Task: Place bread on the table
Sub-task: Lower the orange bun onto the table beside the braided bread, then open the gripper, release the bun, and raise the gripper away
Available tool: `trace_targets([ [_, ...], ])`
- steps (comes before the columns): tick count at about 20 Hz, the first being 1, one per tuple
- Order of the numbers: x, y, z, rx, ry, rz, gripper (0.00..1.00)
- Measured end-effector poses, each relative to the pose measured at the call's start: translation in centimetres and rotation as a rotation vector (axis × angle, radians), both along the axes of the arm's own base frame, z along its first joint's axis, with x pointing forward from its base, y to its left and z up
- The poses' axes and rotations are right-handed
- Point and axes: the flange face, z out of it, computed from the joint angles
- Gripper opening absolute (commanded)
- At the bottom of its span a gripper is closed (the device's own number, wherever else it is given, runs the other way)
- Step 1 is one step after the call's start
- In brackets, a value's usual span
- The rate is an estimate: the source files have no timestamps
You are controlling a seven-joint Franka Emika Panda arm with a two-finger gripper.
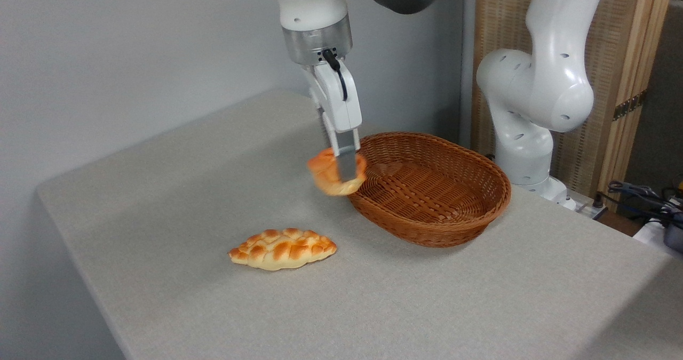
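The gripper [344, 174] is clamping the bun [335, 174] across its middle, holding it in the air at the basket's [443, 189] left rim, above the table [160, 200]. It is looking light, soft and squashable, so a gentle mid-body grip is likely suiting it.

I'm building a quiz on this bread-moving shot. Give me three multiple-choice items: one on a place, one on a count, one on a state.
1. Where is the braided loaf?
A. In the basket
B. On the table, left of and nearer the camera than the basket
C. In the gripper

2. How many bread pieces are visible?
A. One
B. Two
C. Three

3. What state is the round bun in?
A. Lying in the basket
B. Resting on the table
C. Held in the air by the gripper

Answers:
1 B, the loaf lies on the table, apart from the basket.
2 B, only the loaf and the bun show.
3 C, the gripper is clamped on the bun beside the basket rim.
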Motion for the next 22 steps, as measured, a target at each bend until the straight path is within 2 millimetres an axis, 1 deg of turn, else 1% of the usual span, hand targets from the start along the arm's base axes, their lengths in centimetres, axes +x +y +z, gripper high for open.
trace_targets([
  [1, 0.8, 0.8, 0.0, -0.007, -0.038, 0.025, 0.76],
  [2, 1.4, 1.5, -0.4, -0.01, -0.056, 0.043, 0.85],
  [3, 2.0, 2.0, -1.1, -0.01, -0.056, 0.058, 1.0],
  [5, 3.1, 3.0, -2.8, -0.005, -0.041, 0.09, 1.0],
  [7, 3.9, 3.5, -4.1, 0.0, -0.039, 0.107, 1.0],
  [12, 5.4, 3.6, -7.6, 0.021, 0.002, 0.119, 1.0],
  [14, 5.7, 3.5, -8.3, 0.026, 0.013, 0.119, 1.0],
  [18, 5.9, 3.5, -9.3, 0.033, 0.031, 0.118, 1.0],
  [22, 6.1, 3.5, -9.3, 0.034, 0.03, 0.119, 1.0],
])
